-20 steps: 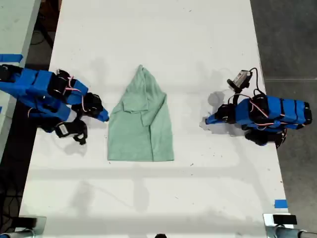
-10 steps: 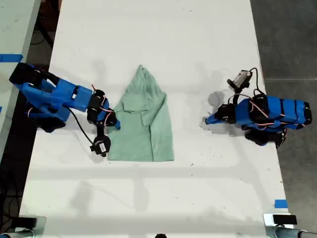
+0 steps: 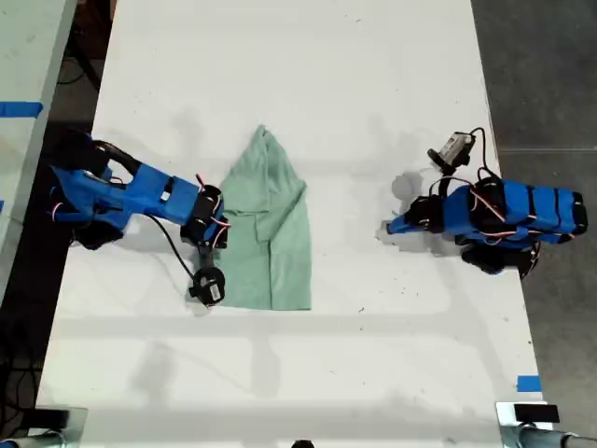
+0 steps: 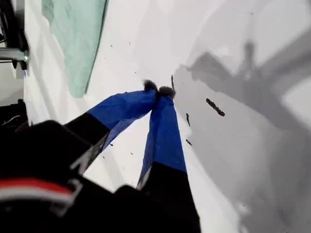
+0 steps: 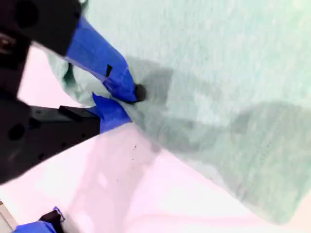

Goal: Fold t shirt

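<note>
Overhead, you see one t shirt (image 3: 270, 229) and two blue arms on a white table (image 3: 298, 65).
My second gripper (image 5: 119, 99) pinches its edge; my first gripper (image 4: 159, 90) rests closed, empty, well apart.

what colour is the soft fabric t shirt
Pale mint-green soft fabric t shirt, plain with no pattern; clearest in the exterior view.

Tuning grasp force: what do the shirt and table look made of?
Shirt: thin, soft, matte mint fabric, likely cotton knit; it creases and bunches at my second claw. Table: hard, smooth white top, probably laminate; it shows faint sheen and dark scuffs.
</note>
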